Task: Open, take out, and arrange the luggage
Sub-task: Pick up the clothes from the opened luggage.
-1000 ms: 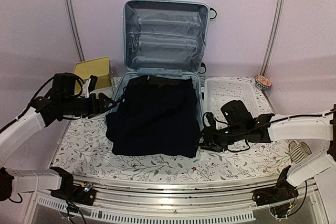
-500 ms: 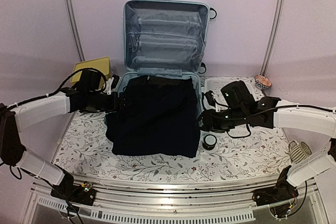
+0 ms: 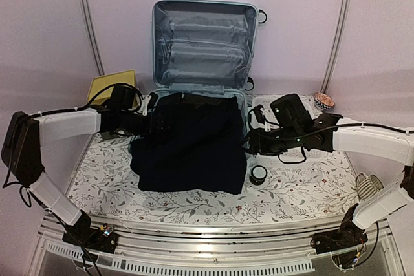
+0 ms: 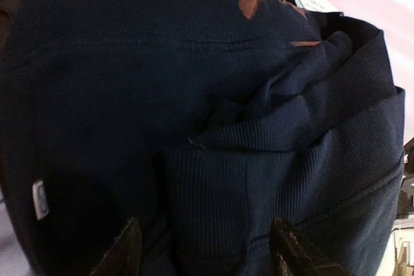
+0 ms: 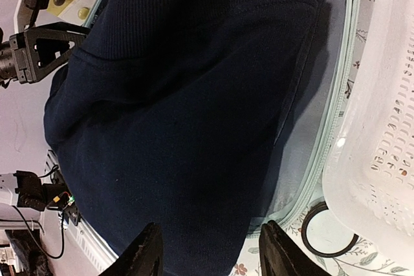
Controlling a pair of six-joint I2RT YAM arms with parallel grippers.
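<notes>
The pale mint luggage [image 3: 249, 105] lies open on the table, its grey-lined lid [image 3: 204, 43] upright at the back. A pile of dark navy clothes [image 3: 187, 147] fills the lower half and spills over its front edge. My left gripper [image 3: 154, 125] is at the pile's left edge; in the left wrist view it [image 4: 207, 253] stands open with ribbed navy fabric [image 4: 246, 179] between the tips. My right gripper [image 3: 250, 143] is at the luggage's right rim, open [image 5: 213, 253] over the navy cloth [image 5: 174, 114], beside the mint zip edge [image 5: 321, 159].
A white lattice basket [image 3: 268, 105] stands right of the luggage, partly under my right arm, and close to the right jaw [image 5: 381, 127]. A small black ring [image 3: 258, 174] lies on the floral tablecloth by the front right corner. A yellow-topped box [image 3: 107, 85] sits at the back left.
My left gripper has swung right onto the left edge of the clothes, its jaws narrowing a little. My right gripper has moved back to the luggage's right rim, uncovering the black ring.
</notes>
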